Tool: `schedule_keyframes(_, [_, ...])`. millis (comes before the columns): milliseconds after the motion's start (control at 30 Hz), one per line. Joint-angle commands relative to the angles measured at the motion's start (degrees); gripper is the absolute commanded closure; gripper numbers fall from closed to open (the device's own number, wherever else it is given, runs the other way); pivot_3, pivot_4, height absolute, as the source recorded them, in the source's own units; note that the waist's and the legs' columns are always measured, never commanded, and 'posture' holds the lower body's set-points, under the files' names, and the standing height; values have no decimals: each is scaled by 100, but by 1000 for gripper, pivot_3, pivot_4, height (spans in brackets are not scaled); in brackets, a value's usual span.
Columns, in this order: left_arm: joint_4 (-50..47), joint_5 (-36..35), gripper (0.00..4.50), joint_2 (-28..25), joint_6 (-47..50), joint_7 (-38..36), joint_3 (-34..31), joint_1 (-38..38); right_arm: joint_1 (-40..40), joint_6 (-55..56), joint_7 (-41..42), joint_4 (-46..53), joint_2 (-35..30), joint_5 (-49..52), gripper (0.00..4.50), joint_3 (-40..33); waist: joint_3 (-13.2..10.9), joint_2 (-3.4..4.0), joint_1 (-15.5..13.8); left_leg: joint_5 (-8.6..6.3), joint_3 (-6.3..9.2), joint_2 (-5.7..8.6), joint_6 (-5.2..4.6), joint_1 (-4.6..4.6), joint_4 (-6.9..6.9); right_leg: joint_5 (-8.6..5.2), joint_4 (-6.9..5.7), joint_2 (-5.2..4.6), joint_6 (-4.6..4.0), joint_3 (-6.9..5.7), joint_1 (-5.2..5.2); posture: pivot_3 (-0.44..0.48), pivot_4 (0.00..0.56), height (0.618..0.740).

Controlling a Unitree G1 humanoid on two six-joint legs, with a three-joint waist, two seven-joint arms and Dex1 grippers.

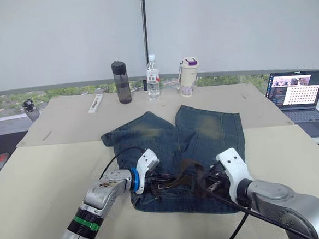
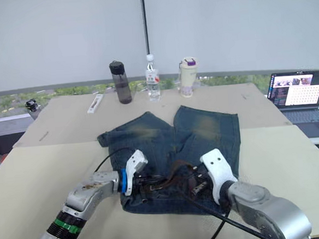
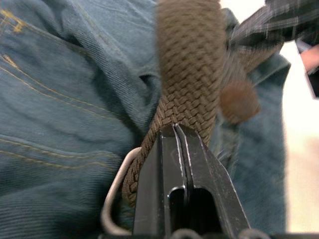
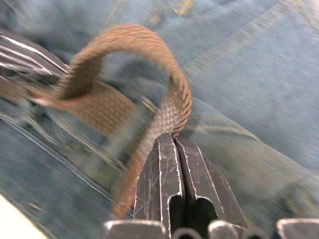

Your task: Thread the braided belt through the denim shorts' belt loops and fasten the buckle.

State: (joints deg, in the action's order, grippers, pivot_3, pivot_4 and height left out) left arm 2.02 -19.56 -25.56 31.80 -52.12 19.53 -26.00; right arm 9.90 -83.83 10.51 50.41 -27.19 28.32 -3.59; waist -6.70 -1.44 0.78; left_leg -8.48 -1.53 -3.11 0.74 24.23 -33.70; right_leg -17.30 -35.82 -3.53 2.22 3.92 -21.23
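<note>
Here, both jaws clenched on braided belt, lying across denim shorts waistband.

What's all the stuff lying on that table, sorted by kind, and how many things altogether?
Drink bottles: 3, a dark bottle, a clear water bottle, a cream tumbler
Clothing: 2, denim shorts, braided belt
Small white flat item: 1
Total: 6
</note>
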Motion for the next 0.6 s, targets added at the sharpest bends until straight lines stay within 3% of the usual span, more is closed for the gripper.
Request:
schedule_keyframes(33, [729,591,4500,-250,45,197,241,518,-100,268,69,209,-584,-214,4462,196,20,7,3,0,-1,0,0,-1,0,-1,0,-2,-1,0,1,0,150,740])
schedule_keyframes(233, [22,-815,4500,-185,687,97,-1297,799,-359,1325,541,331,-1671,-522,4462,562,35,17,129,-6,-3,-43,-8,5,2,-5,-6,5,-11,2,6,0,150,740])
schedule_keyframes(467, [-183,-2595,4500,7,2165,714,-3103,-96,-100,2203,999,396,-2372,-891,4462,1054,-63,-15,97,-5,-12,-48,-9,11,-3,-11,-23,34,48,-12,-9,0,150,740])
schedule_keyframes(600, [-642,-2649,4500,-220,2324,543,-2923,-245,262,2526,1254,317,-2869,-1282,4462,1513,-78,-12,27,-5,-21,-41,-9,11,-7,-8,-7,22,46,-12,-27,0,150,740])
